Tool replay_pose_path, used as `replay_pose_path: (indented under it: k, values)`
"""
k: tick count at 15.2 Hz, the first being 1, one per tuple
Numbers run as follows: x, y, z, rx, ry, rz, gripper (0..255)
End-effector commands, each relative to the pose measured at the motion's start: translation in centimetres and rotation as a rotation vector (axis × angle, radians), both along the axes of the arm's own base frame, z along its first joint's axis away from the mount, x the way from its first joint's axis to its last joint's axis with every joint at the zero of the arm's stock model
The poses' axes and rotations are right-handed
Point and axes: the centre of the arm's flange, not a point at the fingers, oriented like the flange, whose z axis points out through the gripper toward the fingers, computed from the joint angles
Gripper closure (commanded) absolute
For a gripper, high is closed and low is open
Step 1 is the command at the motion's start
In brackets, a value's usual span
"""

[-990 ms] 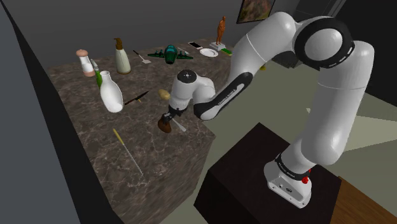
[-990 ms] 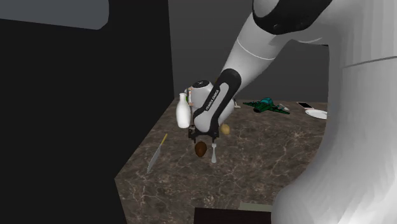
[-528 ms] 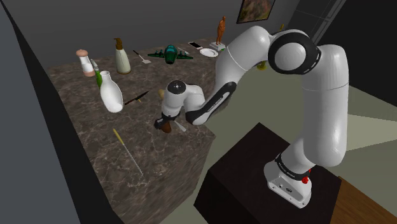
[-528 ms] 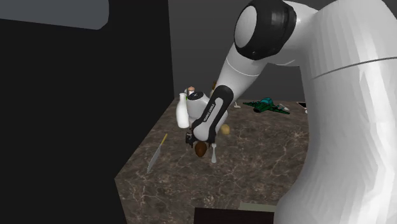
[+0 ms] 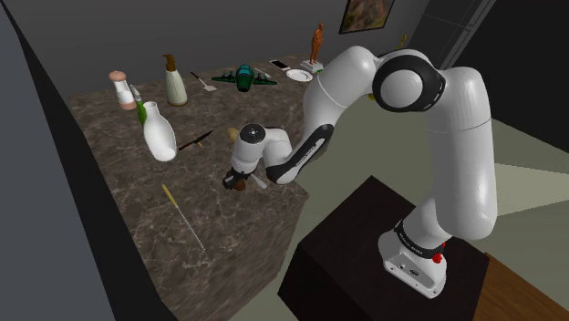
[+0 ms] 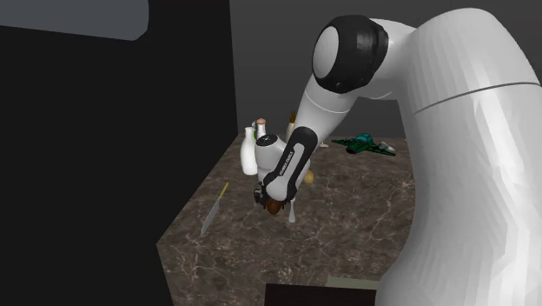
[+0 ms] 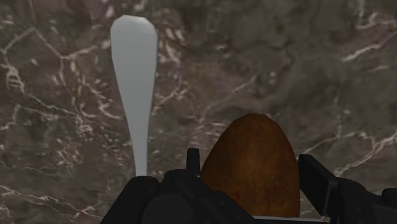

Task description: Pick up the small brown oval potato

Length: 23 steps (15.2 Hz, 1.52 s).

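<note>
The gripper sits low around the potato; I cannot tell whether it is clamped on it or loose. The potato is a rough brown oval on the dark, white-veined marble counter, just beside a pale grey utensil. A dark grey wall rises behind.

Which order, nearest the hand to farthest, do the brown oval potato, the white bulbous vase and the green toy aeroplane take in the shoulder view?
1. Brown oval potato, right at the hand.
2. White bulbous vase, up and to the view's left.
3. Green toy aeroplane, at the far end of the counter.
</note>
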Motion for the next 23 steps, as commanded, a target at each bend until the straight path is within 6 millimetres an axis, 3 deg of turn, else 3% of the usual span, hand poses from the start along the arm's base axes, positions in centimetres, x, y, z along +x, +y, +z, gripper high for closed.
replay_pose_path:
  k: [1,8,23]
  values:
    - [0.0,0.0,-0.1,-0.001,0.0,0.0,255]
    - [0.0,0.0,-0.1,0.0,0.0,-0.001,255]
    - [0.0,0.0,7.8,0.0,0.0,-0.001,255]
